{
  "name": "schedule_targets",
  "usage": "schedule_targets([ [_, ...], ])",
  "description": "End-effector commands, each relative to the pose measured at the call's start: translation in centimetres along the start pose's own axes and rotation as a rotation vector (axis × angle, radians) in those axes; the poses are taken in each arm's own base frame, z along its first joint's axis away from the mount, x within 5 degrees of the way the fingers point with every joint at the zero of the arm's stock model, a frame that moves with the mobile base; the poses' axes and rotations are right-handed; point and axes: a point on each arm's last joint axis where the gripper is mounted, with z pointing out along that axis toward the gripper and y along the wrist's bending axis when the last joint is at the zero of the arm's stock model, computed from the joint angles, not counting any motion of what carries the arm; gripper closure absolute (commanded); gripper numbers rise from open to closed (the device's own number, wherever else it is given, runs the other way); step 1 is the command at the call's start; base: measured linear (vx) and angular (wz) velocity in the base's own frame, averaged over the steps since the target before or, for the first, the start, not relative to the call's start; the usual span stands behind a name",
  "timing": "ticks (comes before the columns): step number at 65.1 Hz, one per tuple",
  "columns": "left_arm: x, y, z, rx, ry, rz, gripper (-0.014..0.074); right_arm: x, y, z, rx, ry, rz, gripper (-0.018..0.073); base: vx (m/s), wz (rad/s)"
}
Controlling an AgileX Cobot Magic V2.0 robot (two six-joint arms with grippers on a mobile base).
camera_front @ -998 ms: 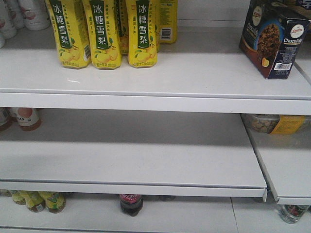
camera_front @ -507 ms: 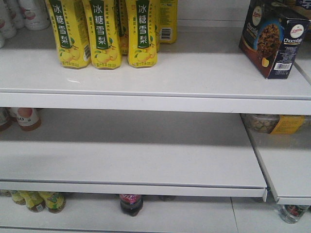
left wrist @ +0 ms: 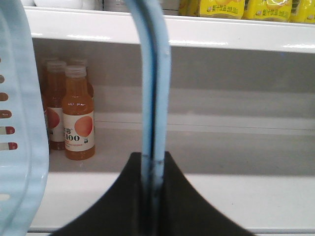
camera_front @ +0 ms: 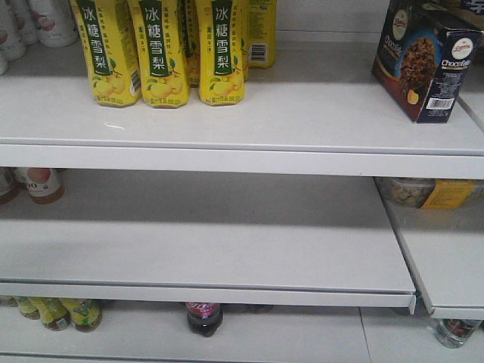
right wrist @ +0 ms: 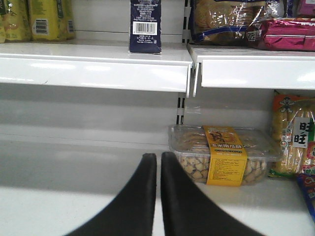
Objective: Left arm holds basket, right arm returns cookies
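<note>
The dark navy cookies box [camera_front: 425, 60] stands on the top shelf at the right, with no gripper touching it. It also shows barcode side out [right wrist: 145, 25] in the right wrist view, above and far from my right gripper [right wrist: 158, 156], whose black fingers are shut with nothing between them. My left gripper [left wrist: 153, 155] is shut on the light blue basket handle [left wrist: 154, 78], which rises straight up from the jaws. The basket's slotted side [left wrist: 17, 123] fills the left edge of the left wrist view. Neither arm appears in the front view.
Yellow drink cartons [camera_front: 162, 49] line the top shelf at the left. Orange juice bottles [left wrist: 78, 115] stand on the middle shelf. A clear tub with a yellow label [right wrist: 224, 155] sits just right of my right gripper, with snack bags [right wrist: 293, 135] beyond it.
</note>
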Motion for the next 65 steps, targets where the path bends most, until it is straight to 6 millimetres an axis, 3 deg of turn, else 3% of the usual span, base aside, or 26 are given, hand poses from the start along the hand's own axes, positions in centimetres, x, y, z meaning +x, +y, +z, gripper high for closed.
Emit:
schedule_targets([
  [1, -1.9, -0.3, -0.4, 0.022, -0.143, 0.026, 0.0596, -1.5, 0.0, 0.0, -0.003, -0.081, -0.004, 0.0566, 0.00, 0.00],
  [27, -1.9, -0.3, -0.4, 0.022, -0.143, 0.026, 0.0596, -1.3, 0.0, 0.1, -0.003, -0.079, -0.005, 0.0565, 0.00, 0.00],
  [42, -1.9, -0.3, -0.4, 0.022, -0.142, 0.026, 0.0596, 2.8, 0.4, 0.8, -0.029, -0.137, 0.004, 0.0565, 0.00, 0.00],
  [65, -1.9, -0.3, -0.4, 0.022, -0.143, 0.026, 0.0596, 2.8, 0.2, 0.8, 0.002, -0.126, 0.009, 0.0565, 0.00, 0.00],
])
